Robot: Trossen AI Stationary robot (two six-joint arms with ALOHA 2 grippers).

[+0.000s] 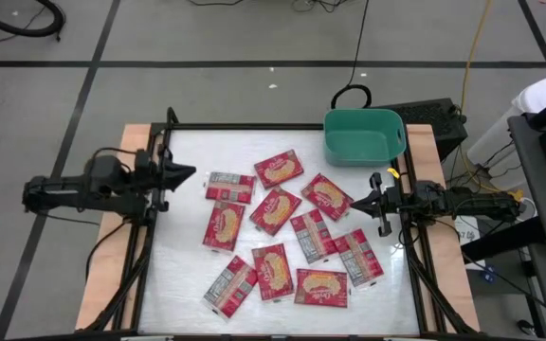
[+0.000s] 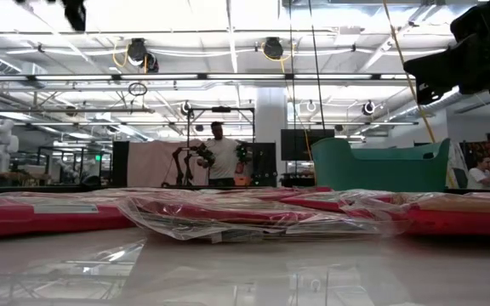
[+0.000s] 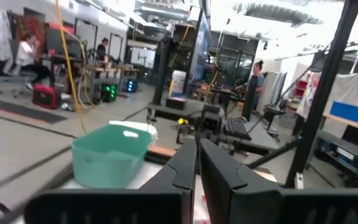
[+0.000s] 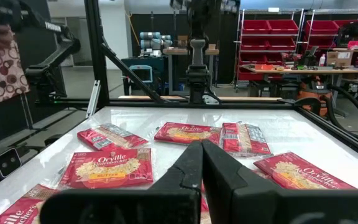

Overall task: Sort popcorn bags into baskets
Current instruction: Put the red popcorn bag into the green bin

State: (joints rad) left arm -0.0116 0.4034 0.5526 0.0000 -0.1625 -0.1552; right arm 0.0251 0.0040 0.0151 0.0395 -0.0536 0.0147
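Note:
Several red popcorn bags [image 1: 278, 210] lie flat and scattered over the middle of the white table; some show their grey-white backs, such as one bag [image 1: 230, 284] near the front. The right wrist view shows the bags [image 4: 107, 168] too. The teal basket [image 1: 360, 144] stands at the far right corner, with nothing showing inside it. My left gripper [image 1: 186, 173] hovers shut at the table's left edge, pointing right. My right gripper [image 1: 354, 203] is shut and raised at the right side, pointing left, its tips just beside a red bag [image 1: 327, 196].
A black frame [image 1: 254, 126] runs along the table's edges, with wooden strips at left and right. Cables and a dark box [image 1: 439, 118] lie beyond the basket. People stand far off in the room behind. Bare tabletop shows along the far left and near edges.

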